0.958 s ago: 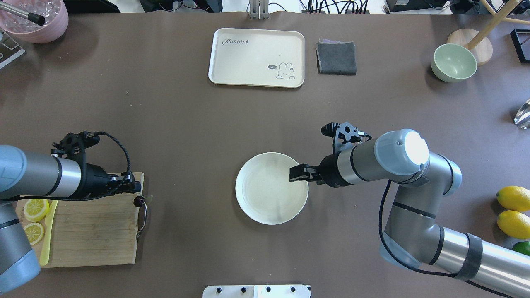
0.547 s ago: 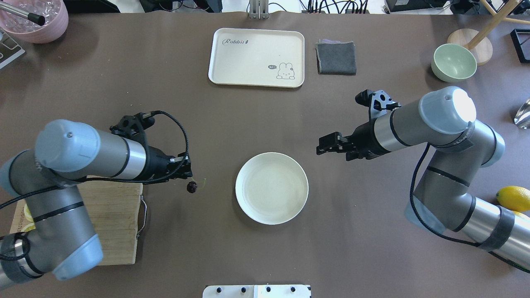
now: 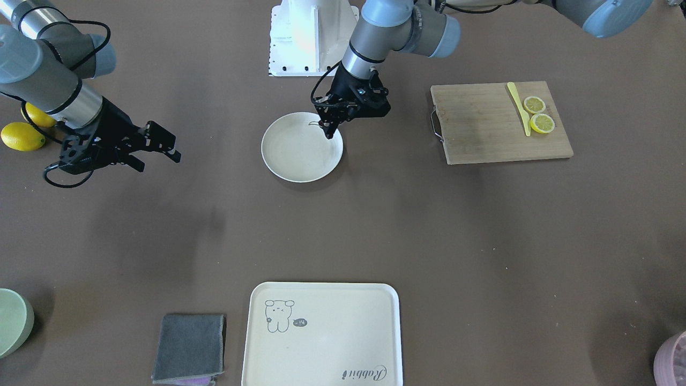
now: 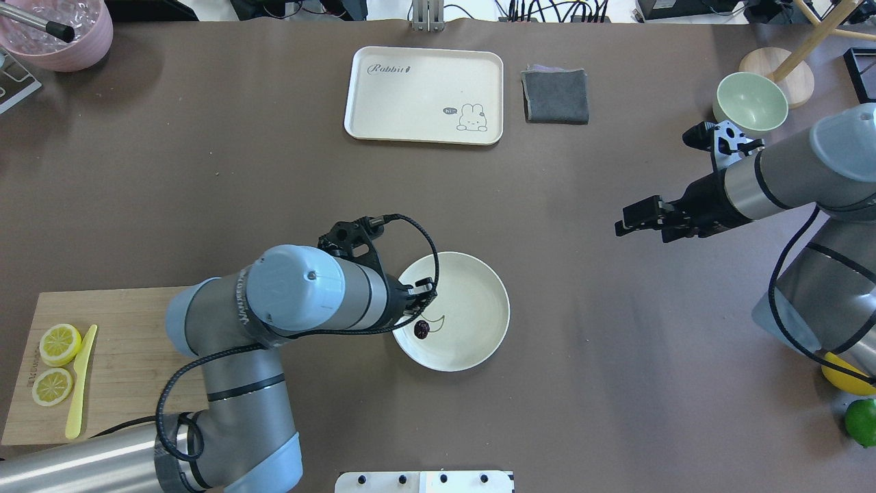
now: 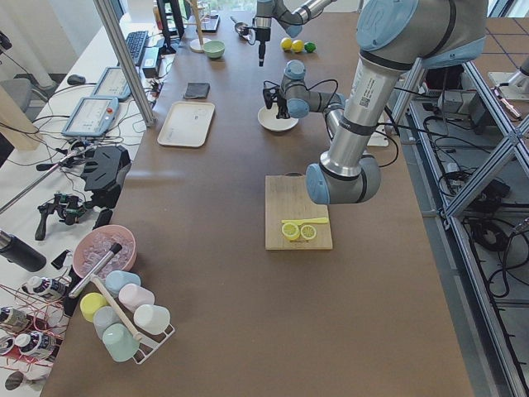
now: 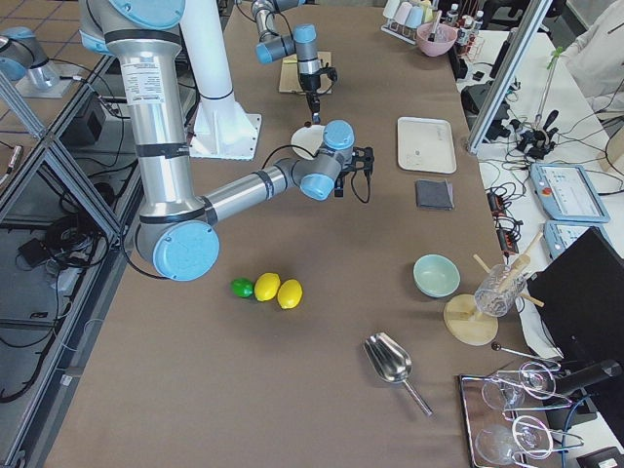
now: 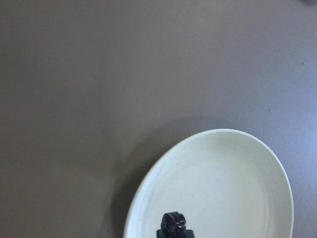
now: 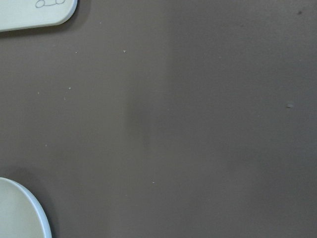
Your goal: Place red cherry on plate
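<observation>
The cream plate [image 4: 479,335] sits at the table's middle front. My left gripper [image 4: 421,301] hovers over its left part, shut on the red cherry [image 4: 422,329], a dark purple-red fruit with a thin green stem curving off it. The left wrist view shows the cherry [image 7: 173,220] at the fingertips above the plate [image 7: 233,188]. I cannot tell whether the fruit touches the plate's floor. From the front-facing view the left gripper [image 3: 329,131] points down inside the plate [image 3: 292,161] rim. My right gripper [image 4: 622,222] is open and holds nothing, well off to the plate's right.
A wooden cutting board [image 4: 137,356] with two lemon slices and a yellow knife lies front left. At the back are a cream tray [image 4: 424,96], a grey cloth [image 4: 556,96] and a pale green bowl [image 4: 749,103]. A lime [image 4: 861,419] sits at the right edge.
My left arm carried the cherry rightward from the cutting board's edge to above the plate. My right gripper drew back from the plate, to the right and farther away.
</observation>
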Controlling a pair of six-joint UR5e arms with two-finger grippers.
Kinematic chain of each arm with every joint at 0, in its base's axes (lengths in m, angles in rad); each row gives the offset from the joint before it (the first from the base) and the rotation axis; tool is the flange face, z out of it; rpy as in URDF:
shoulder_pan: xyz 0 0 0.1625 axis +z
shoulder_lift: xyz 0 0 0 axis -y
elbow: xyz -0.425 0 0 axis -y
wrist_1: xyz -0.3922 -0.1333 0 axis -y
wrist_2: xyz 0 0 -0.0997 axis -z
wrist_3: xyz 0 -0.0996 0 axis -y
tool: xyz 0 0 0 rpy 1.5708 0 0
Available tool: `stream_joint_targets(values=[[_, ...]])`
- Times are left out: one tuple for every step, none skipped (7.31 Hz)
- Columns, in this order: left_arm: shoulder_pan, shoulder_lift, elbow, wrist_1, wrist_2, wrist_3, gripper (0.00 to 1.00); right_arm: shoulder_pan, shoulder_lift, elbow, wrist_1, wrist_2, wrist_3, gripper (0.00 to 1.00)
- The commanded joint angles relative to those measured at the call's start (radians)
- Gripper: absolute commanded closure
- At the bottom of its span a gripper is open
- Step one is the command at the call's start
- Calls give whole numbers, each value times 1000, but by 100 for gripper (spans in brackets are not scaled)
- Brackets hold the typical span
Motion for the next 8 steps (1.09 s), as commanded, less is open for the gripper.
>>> stream_joint_targets(values=[[33, -42, 46, -5, 40, 5, 84, 30, -42, 0, 3, 17, -68, 0], [33, -46, 44, -5, 40, 15, 30, 36, -55, 1, 4, 17, -82, 0], [29, -45, 41, -2, 40, 27, 2, 37, -58, 3, 4, 17, -83, 0], [1, -43, 32, 1, 29, 53, 2, 49, -59, 3, 4, 17, -83, 0], [-39, -20, 17, 5, -5, 89, 2, 72, -62, 3, 3, 19, -103, 0], [-101, 34, -33, 50, -85, 148, 2, 101, -93, 3, 3, 17, -188, 0], [-143, 74, -122, 188, -114, 279, 2, 122, -127, 1, 1, 16, -277, 0], [-175, 107, -212, 349, -114, 439, 2, 166, -163, 0, -2, 19, -354, 0]])
